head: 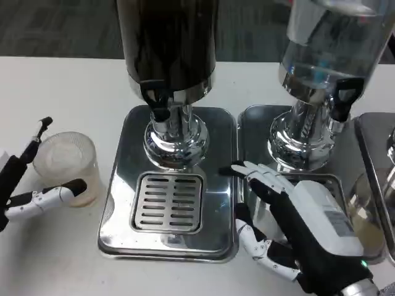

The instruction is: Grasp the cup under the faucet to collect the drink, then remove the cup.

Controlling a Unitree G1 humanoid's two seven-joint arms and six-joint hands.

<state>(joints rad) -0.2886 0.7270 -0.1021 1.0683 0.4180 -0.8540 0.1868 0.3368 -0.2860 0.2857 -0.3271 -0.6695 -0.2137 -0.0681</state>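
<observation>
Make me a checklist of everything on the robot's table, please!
Surface: white table, bare where visible.
Job's things: clear plastic cup on the table, left of the dark drink dispenser, not under its faucet; drip tray holds nothing.
Clutter: second clear dispenser at right; another cup partly hidden.
Hands: left hand has fingers around the cup; right hand open, fingers spread.
Cables: nothing seen.
Surroundings: dark floor behind.

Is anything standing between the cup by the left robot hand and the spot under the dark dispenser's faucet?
Nothing visible does. The cup, beside the open left robot hand, stands on the white table left of the tray. The drip grate below the black faucet is bare; only the tray's low rim lies between.
</observation>
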